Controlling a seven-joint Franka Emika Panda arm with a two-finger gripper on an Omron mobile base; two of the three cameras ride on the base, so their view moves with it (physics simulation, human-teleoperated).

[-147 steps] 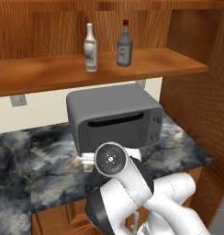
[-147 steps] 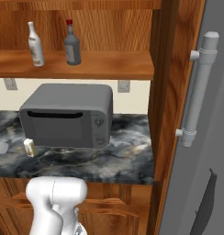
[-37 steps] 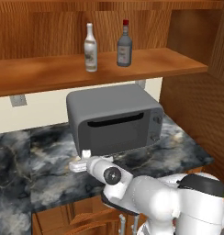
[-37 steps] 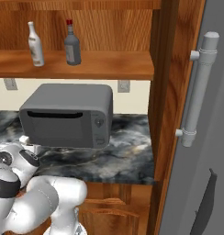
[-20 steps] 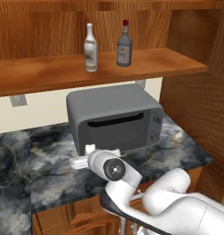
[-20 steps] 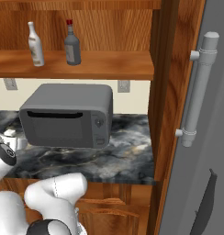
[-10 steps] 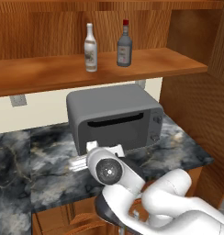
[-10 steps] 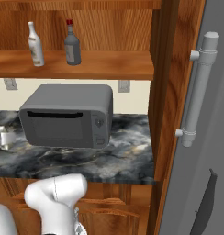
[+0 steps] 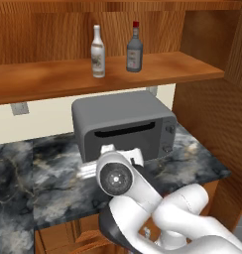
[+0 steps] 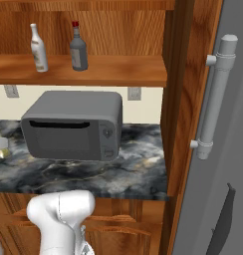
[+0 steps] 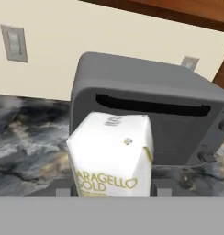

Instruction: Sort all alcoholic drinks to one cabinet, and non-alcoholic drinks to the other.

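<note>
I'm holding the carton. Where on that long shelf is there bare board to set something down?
The shelf is bare left of the white bottle, and right of the grey bottle up to the side wall. Between the two bottles it is tight. The tool is shut on the carton, down by the microwave.

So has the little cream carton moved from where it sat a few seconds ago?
Yes. The cream carton was standing on the counter at the microwave's front left corner; now it is between the jaws, lifted and further left of the microwave.
</note>
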